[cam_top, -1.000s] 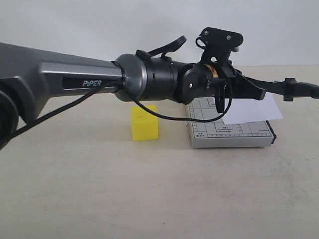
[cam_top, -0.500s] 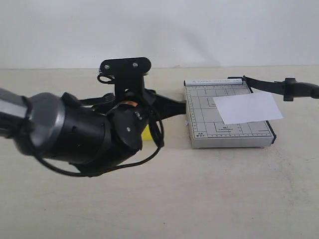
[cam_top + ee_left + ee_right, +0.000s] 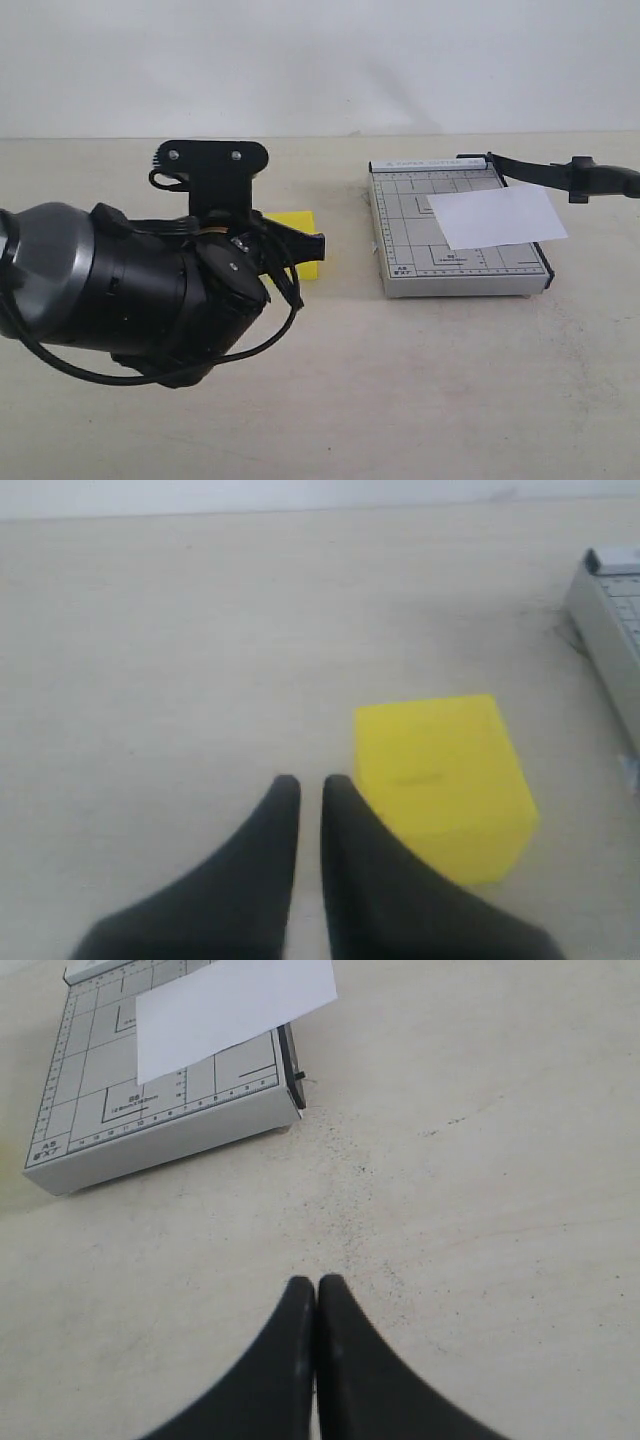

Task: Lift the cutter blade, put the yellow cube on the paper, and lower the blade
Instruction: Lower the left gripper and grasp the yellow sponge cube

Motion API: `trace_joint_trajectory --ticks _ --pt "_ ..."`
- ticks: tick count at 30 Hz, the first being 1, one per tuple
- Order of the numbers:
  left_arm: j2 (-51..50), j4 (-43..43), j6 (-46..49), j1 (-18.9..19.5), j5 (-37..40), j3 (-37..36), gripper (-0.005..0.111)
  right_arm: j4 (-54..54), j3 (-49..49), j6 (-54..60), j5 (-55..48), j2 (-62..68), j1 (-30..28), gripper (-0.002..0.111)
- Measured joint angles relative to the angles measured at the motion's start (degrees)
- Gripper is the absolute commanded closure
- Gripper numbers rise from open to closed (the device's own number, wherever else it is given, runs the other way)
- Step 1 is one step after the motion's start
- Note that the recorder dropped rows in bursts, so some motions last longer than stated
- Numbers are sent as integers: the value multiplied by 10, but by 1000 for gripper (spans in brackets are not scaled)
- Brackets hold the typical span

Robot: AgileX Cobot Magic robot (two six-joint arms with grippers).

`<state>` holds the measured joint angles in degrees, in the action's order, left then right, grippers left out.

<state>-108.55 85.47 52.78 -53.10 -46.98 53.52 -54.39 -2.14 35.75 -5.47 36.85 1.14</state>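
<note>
The cutter blade (image 3: 535, 170) stands raised over the far right edge of the grey trimmer board (image 3: 400, 255), its thick handle (image 3: 600, 180) free of any gripper. The paper (image 3: 495, 217) lies flat on the board, overhanging its right side. Left of the board, the yellow cube (image 3: 292, 221) sits on the table, partly hidden by my left gripper (image 3: 318, 243). In the left wrist view, the left gripper (image 3: 311, 785) hovers just beside the cube (image 3: 440, 780), shut to a thin slit and empty. My right gripper (image 3: 316, 1285) is shut and empty above bare table, short of the board (image 3: 90, 1090) and paper (image 3: 230, 1005).
A pale wall (image 3: 320, 60) closes off the far side of the beige table (image 3: 400, 400). The bulky left arm (image 3: 110, 280) fills the left foreground of the exterior view. The board's far corner (image 3: 610, 610) shows at the edge of the left wrist view.
My left arm has pulled away from the raised blade, swung left and dropped to the yellow cube. The blade has stayed up. The left fingers have parted by a sliver.
</note>
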Motion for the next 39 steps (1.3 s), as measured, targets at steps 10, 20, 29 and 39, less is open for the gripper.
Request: trace_joint_trajectory --ticks 10,20,29,39 --pt "-5 -116 -132 0 100 0 -2 0 0 0 0 0 0 109" --pt "-76 -163 -174 2 56 24 -2 0 0 0 0 0 0 109" --pt "-156 -155 -69 34 67 128 -2 0 0 0 0 0 0 109" --pt "-190 -115 -67 73 111 164 -2 0 0 0 0 0 0 109"
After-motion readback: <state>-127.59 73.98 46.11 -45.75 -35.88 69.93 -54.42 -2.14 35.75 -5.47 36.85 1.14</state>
